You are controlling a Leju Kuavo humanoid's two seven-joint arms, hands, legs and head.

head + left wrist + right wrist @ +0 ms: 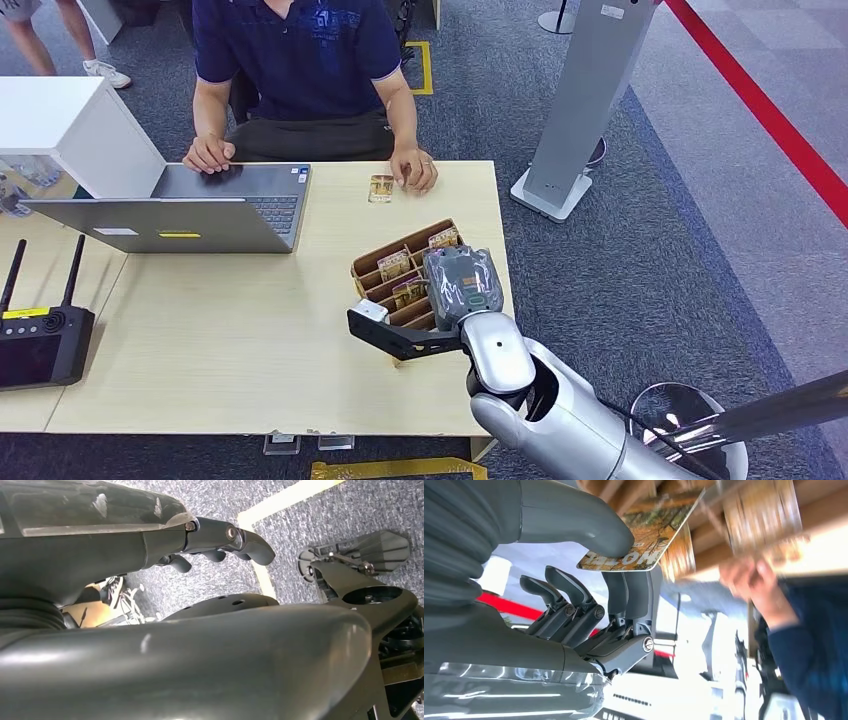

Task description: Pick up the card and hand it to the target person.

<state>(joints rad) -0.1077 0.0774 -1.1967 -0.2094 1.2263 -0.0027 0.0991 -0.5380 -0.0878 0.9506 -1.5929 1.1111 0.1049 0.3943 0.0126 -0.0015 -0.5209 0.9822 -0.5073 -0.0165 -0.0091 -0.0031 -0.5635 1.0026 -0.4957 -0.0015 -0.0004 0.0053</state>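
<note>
A brown cardboard card rack (pixel 372 270) stands near the table's right edge with several printed cards in its slots. My right hand (pixel 462 285) hovers directly over the rack. In the right wrist view the thumb (pixel 574 517) and fingers (pixel 631 592) pinch a printed card (pixel 649 537), its far end still close to the rack's dividers. Another card (pixel 381 188) lies flat on the table beside the hand (pixel 415 172) of the person (pixel 300 60) seated across from me. My left hand (pixel 220 542) hangs over grey carpet, fingers loosely extended, holding nothing.
An open laptop (pixel 200 205) sits at the table's far left under the person's other hand. A black controller with two antennas (pixel 40 340) lies at the left edge, a white box (pixel 70 125) behind it. A grey kiosk post (pixel 580 110) stands right of the table.
</note>
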